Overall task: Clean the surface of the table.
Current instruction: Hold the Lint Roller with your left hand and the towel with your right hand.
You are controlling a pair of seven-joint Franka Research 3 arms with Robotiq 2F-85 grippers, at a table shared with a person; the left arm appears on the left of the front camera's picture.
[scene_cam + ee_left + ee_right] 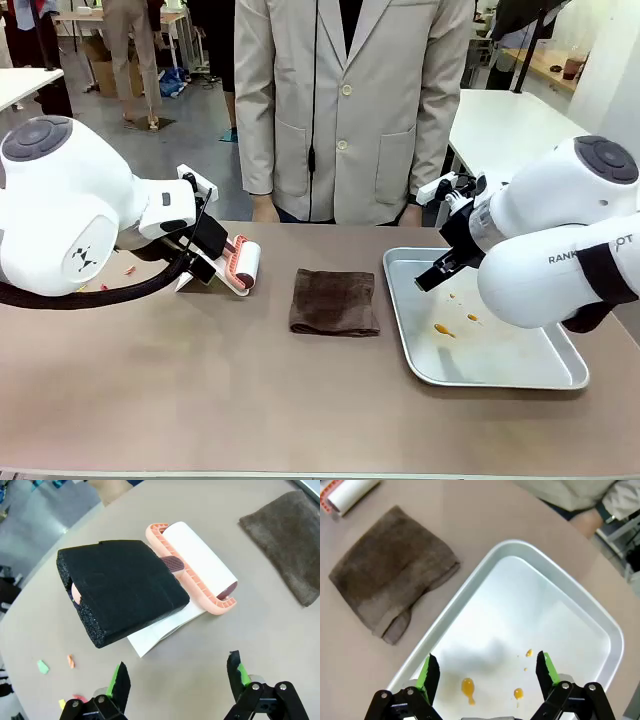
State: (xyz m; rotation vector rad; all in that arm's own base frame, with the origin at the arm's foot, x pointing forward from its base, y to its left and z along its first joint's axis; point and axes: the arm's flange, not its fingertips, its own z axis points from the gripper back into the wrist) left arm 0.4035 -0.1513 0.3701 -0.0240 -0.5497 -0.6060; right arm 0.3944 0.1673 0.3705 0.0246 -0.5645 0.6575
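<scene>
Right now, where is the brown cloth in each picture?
Front view: cloth in the middle, between roller and tray.
Left wrist view: cloth at top right, past the roller.
Right wrist view: cloth at left, beside the tray.
Shared landmark: the white roller, near the cloth in all three.

Smooth grey floor (190,150) stretching back, taking even light, no hard shadows showing. White-topped rectangular table (510,125) standing at right; another white tabletop (20,85) edging in at left. Brown cardboard box (105,70) sitting by a pale wooden desk (85,18) far back.
</scene>
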